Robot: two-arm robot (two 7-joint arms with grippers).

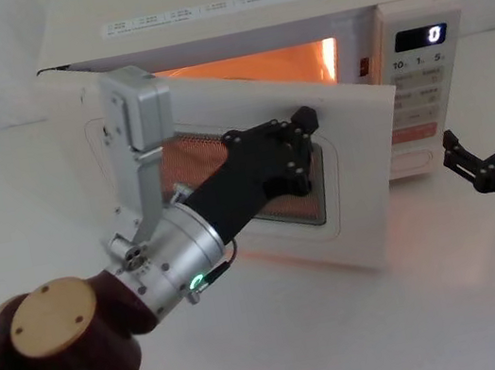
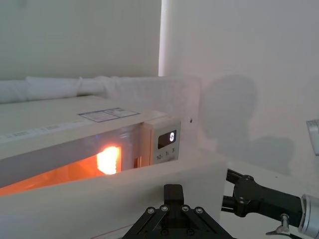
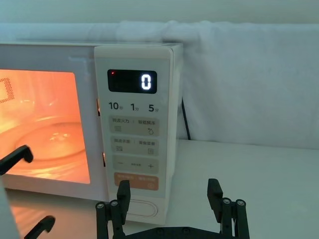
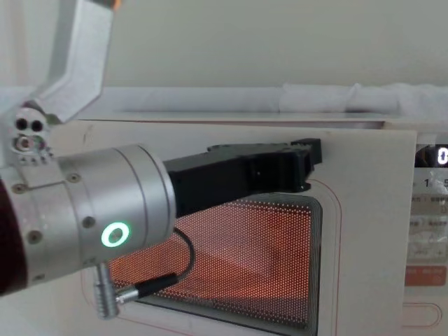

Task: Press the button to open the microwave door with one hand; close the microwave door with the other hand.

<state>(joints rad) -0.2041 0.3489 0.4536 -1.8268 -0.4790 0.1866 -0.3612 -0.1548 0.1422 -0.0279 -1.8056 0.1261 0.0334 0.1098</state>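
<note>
The cream-white microwave (image 1: 235, 5) stands with its cavity lit orange and the microwave door (image 1: 362, 184) swung partly open. My left gripper (image 1: 304, 122), black on a silver wrist with a green ring, is shut and lies against the door's outer face at the window's upper right corner; the chest view shows the gripper (image 4: 311, 150) on the door (image 4: 364, 210). My right gripper (image 1: 484, 129) hovers open in front of the control panel, a short way back from it. The button (image 3: 144, 208) sits at the panel's bottom, just beyond the right gripper (image 3: 169, 186).
The microwave rests on a white table (image 1: 370, 336) with a white wall behind. The black display (image 3: 132, 81) reads 0. Two black latch hooks (image 3: 15, 157) stick out from the door's free edge. Open table lies in front of the door and to the right.
</note>
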